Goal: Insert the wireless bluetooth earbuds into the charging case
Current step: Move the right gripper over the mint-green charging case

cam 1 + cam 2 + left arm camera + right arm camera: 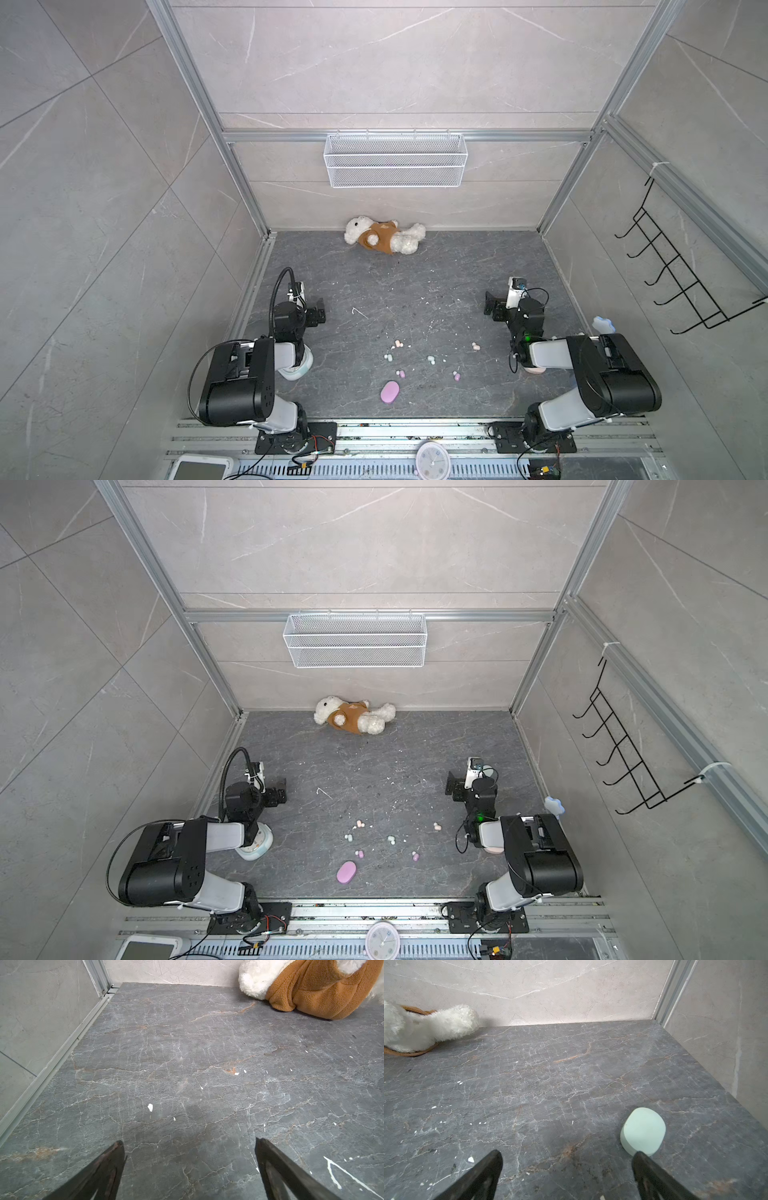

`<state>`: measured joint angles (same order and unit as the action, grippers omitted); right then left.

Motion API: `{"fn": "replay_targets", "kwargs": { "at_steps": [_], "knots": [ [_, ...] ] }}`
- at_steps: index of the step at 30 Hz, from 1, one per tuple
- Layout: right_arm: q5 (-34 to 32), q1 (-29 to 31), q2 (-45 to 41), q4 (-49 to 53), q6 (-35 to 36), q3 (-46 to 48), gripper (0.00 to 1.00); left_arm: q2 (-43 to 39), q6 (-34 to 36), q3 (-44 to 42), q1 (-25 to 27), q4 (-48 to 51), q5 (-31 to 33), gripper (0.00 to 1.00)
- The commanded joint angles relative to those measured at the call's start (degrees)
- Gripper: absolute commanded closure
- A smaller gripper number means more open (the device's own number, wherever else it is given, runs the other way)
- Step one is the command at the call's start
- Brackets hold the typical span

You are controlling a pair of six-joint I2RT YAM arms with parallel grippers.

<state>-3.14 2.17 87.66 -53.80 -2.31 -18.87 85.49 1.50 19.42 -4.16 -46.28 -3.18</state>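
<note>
Nothing done yet, I judge: six earbuds point(432, 359) lie loose on the tabletop point(415, 282), near middle, with the lilac case point(390, 392) closed just nearer. My left claw point(189, 1141) and right claw point(566, 1152) hang released and empty, farther back.

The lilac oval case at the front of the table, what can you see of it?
The lilac case is a smooth, pebble-like, plastic-looking oval with no open lid showing. It lies flat on the dark marbled table, long axis slanted, near the front edge. Nothing touches it; a lilac earbud lies just beyond.
</note>
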Motion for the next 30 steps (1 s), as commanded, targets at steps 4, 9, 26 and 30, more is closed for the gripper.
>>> {"fn": "replay_targets", "kwargs": {
  "at_steps": [4, 9, 26, 30],
  "knots": [
    [0.76, 0.15, -0.3, 0.45, 0.39, -0.99, 0.0, 0.19, -0.77, 1.42, -0.06, -1.05, -0.72, 0.0],
    [0.76, 0.11, -0.31, 0.45, 0.38, -0.99, 0.0, 0.2, -0.79, 1.53, -0.08, -1.09, -0.83, 0.0],
    [0.77, 0.1, -0.21, 0.63, 0.36, -1.12, 0.0, 0.2, -1.41, 2.07, 0.0, 0.05, 0.73, 0.0],
    [0.79, 0.1, -0.38, 0.27, 0.28, -0.99, 0.0, 0.05, -1.33, 2.1, 0.01, -0.1, 0.85, 0.01]
  ]
}}
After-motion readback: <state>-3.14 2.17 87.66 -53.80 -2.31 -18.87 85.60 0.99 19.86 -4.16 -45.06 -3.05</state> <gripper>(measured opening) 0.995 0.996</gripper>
